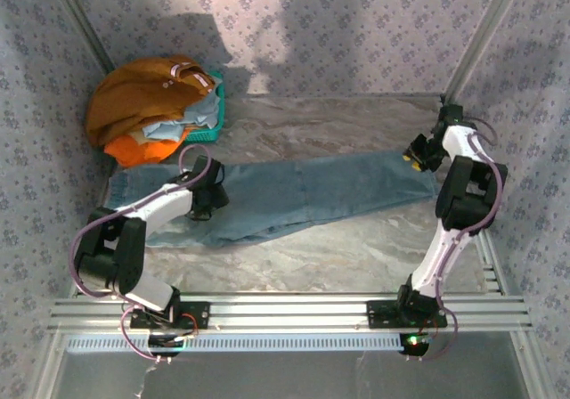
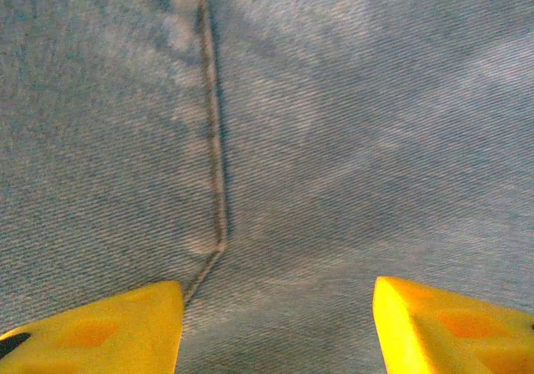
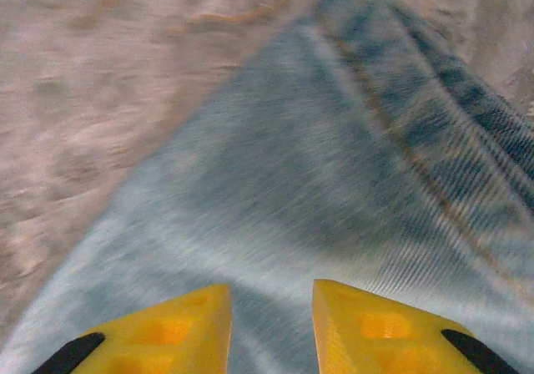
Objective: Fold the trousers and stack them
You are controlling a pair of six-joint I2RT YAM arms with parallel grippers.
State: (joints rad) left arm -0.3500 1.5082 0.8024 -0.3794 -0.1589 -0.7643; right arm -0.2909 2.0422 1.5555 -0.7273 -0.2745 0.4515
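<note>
The trousers (image 1: 312,194), faded blue jeans, lie flat across the marble table (image 1: 356,252), with the wide part at the left and the leg ends at the right. My left gripper (image 1: 212,199) hovers low over the wide part. In the left wrist view it (image 2: 278,328) stands open above flat denim (image 2: 350,140) with a curved seam (image 2: 215,140), and nothing sits between its yellow fingers. My right gripper (image 1: 415,154) is at the leg end. In the blurred right wrist view it (image 3: 271,328) is open by a narrow gap over the denim (image 3: 292,190) near the hem corner.
A teal basket (image 1: 214,118) at the back left holds a mustard-brown garment (image 1: 134,96), an orange cloth (image 1: 138,150) and pale blue cloth (image 1: 191,118). Patterned walls enclose the table. An aluminium rail (image 1: 285,310) runs along the near edge.
</note>
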